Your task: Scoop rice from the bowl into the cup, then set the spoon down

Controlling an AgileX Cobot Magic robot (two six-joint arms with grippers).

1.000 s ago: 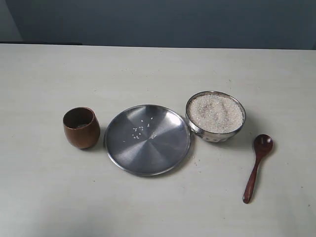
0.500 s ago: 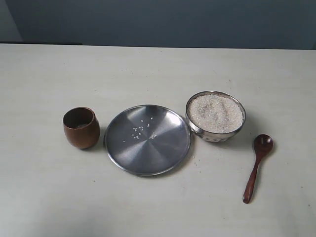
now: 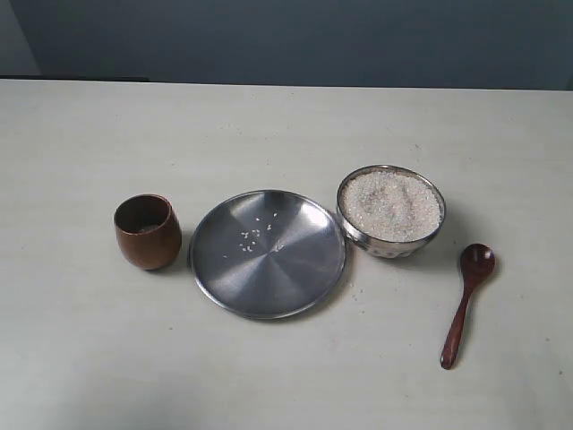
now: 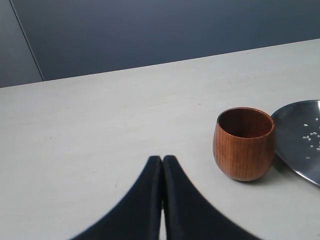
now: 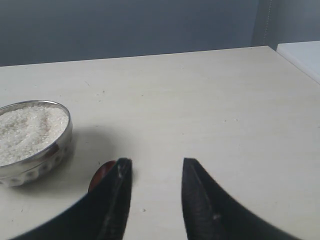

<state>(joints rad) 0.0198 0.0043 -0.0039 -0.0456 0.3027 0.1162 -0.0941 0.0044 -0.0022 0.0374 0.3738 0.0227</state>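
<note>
The steel bowl (image 3: 391, 211) stands right of the plate, filled with a mound of white rice (image 3: 392, 203). On the plate's left sits the brown wooden cup (image 3: 147, 232), upright. The dark wooden spoon (image 3: 466, 304) lies on the table to the right of the bowl, its round end toward the bowl. Neither gripper shows in the exterior view. In the left wrist view my left gripper (image 4: 162, 160) is shut and empty, short of the cup (image 4: 244, 143). In the right wrist view my right gripper (image 5: 152, 164) is open and empty; the spoon's round end (image 5: 100, 175) peeks out beside one finger, near the bowl (image 5: 34, 141).
A flat steel plate (image 3: 268, 253) with a few loose rice grains (image 3: 254, 235) lies between cup and bowl. A grain or two lie on the table by the plate's right edge. The pale table (image 3: 286, 116) runs back to a dark wall.
</note>
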